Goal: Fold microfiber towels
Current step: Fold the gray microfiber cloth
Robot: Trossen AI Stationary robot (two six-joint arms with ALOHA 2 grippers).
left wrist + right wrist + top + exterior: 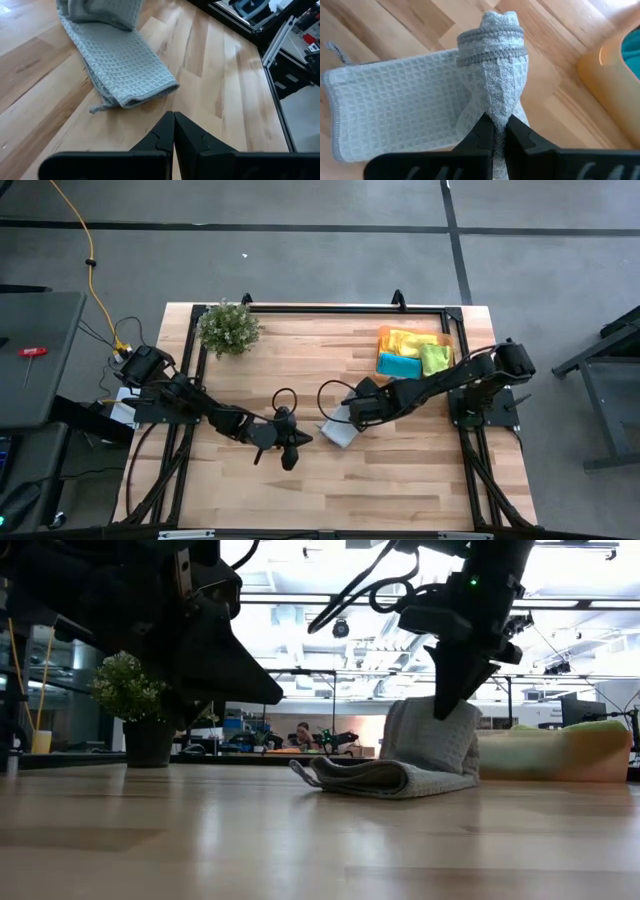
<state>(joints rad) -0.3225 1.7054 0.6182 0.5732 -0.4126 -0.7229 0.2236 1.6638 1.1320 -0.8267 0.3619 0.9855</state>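
Nearest me, my left hand (290, 442) hangs over the middle of the table (400, 490), fingers pressed together and empty. It sits just short of the grey towel (117, 70) without touching it.

A bit further out, that towel lies near the table's centre, partly doubled over, with a loose thread at one corner. My right hand (495, 131) is clamped on a bunched-up edge of it and holds that edge lifted off the wood, so the cloth stands up in a peak while the rest lies flat. From table level I see the layered lower part lying down and the raised flap above it.

Further back on the right, the orange tray (383, 333) holds the other towels: yellow (405, 342), teal (398, 365) and lime (436, 357). They look folded, not heaped, though I can't tell for sure from here. Far left, the plant (228, 327) stands clear of everything.

My read: I'm mid-fold on the grey one, and that fold isn't laid down yet. The ones in the tray are probably folded already, so most of the job is behind me.
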